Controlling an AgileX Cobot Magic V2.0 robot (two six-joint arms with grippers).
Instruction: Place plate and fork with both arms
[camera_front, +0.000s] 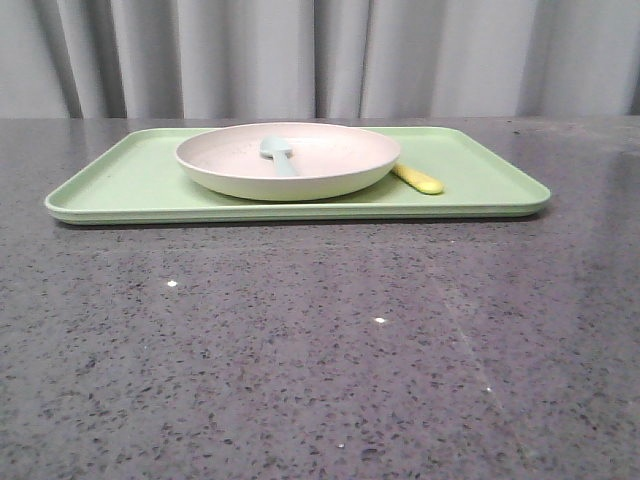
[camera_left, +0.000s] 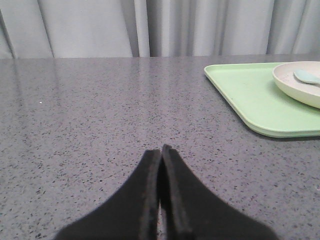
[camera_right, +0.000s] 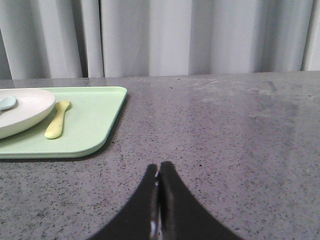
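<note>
The pink plate (camera_front: 288, 160) sits on the green tray (camera_front: 130, 185) out on the grey surface (camera_front: 320, 340); a pale blue utensil (camera_front: 278, 152) lies inside the plate, and its working end is a rounded bowl, so it is a spoon; a yellow handle (camera_front: 418, 179) lies on the tray just beside the plate, on the side nearer the right pincer, with its far end hidden behind the plate's rim. The left pincer (camera_left: 161, 150) hangs low over bare surface with its two black fingers pressed together and nothing between them; the tray is ahead of it and off toward the other arm, well apart. The right pincer (camera_right: 159, 166) is squeezed closed on nothing too, and the tray lies ahead of it and off toward the left arm, with the yellow handle nearer to it than the plate. Each arm sits on its own side of the tray, likely so one can reach the plate and the other the utensil without bumping. This scene fits two stories: the things are laid on the tray as wanted and both arms have pulled away, or the things wait there to be lifted off and set down on the surface; one look cannot settle which.
</note>
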